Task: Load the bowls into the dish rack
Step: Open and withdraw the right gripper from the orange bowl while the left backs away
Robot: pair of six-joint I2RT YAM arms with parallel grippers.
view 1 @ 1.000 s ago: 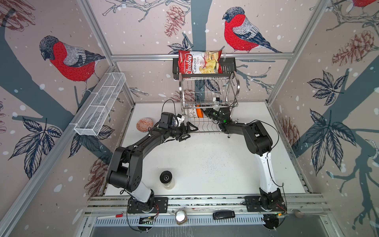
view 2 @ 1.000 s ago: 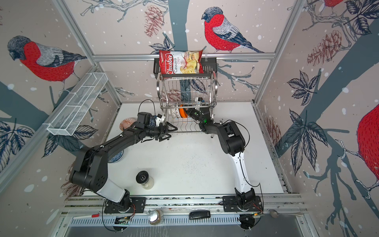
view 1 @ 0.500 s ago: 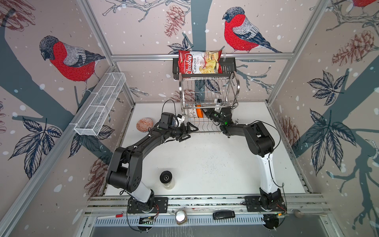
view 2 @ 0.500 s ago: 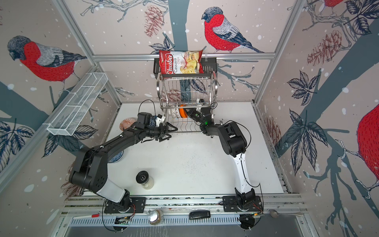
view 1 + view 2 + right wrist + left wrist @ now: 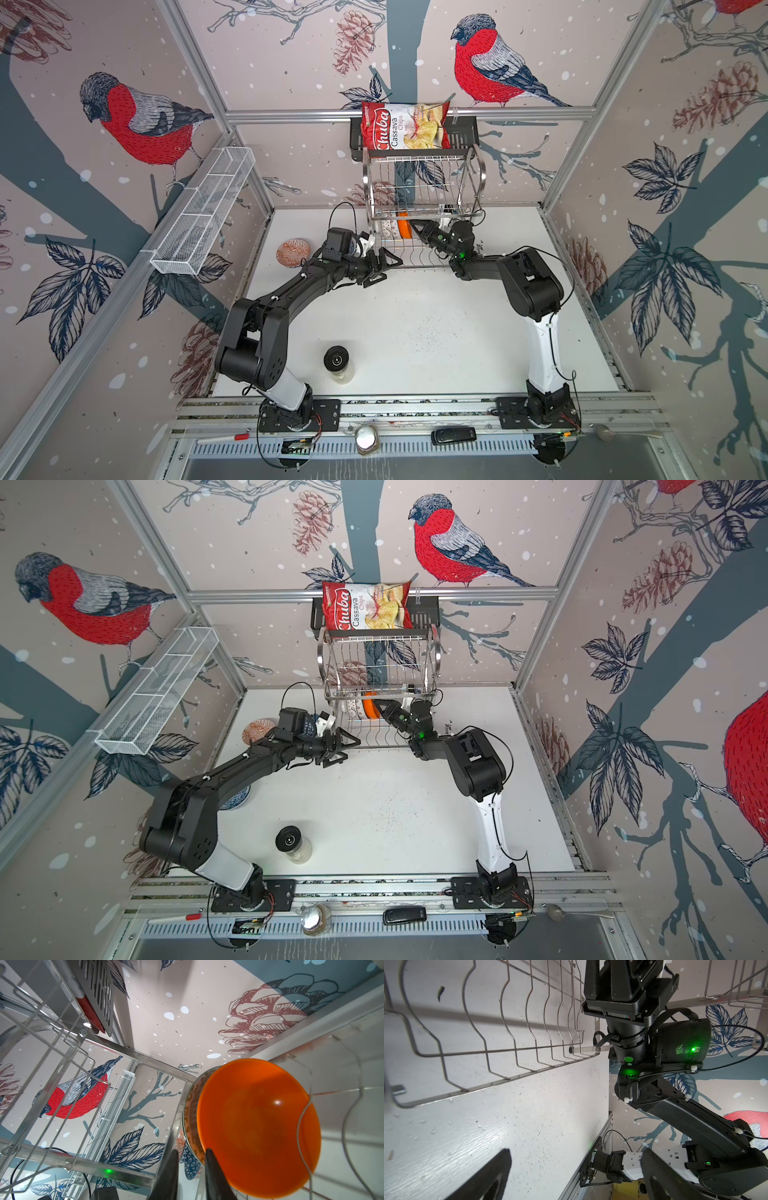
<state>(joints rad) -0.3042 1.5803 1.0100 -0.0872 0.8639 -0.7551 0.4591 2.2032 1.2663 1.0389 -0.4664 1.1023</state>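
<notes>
orange bowl (image 5: 257, 1122) being seated in the lower tier of the dish rack (image 5: 432, 216), far centre, by the right gripper (image 5: 191, 1153) (fingers slightly apart; a grip cannot be told). left gripper (image 5: 384, 270) is held wide open, empty. next, a clean release is called for.

The plain bright orange bowl (image 5: 257, 1124) sits at the tips of the black right gripper (image 5: 191, 1153). Just past it is a grey-green-rimmed bowl (image 5: 192, 1109) with brown-on-cream motifs, and farther off a blue triangle-patterned bowl (image 5: 190, 1164). A red-orange patterned bowl (image 5: 293, 252) lies beside the black left gripper's (image 5: 384, 266) wrist. The dish rack (image 5: 424, 183) around both grippers is shiny silver.
</notes>
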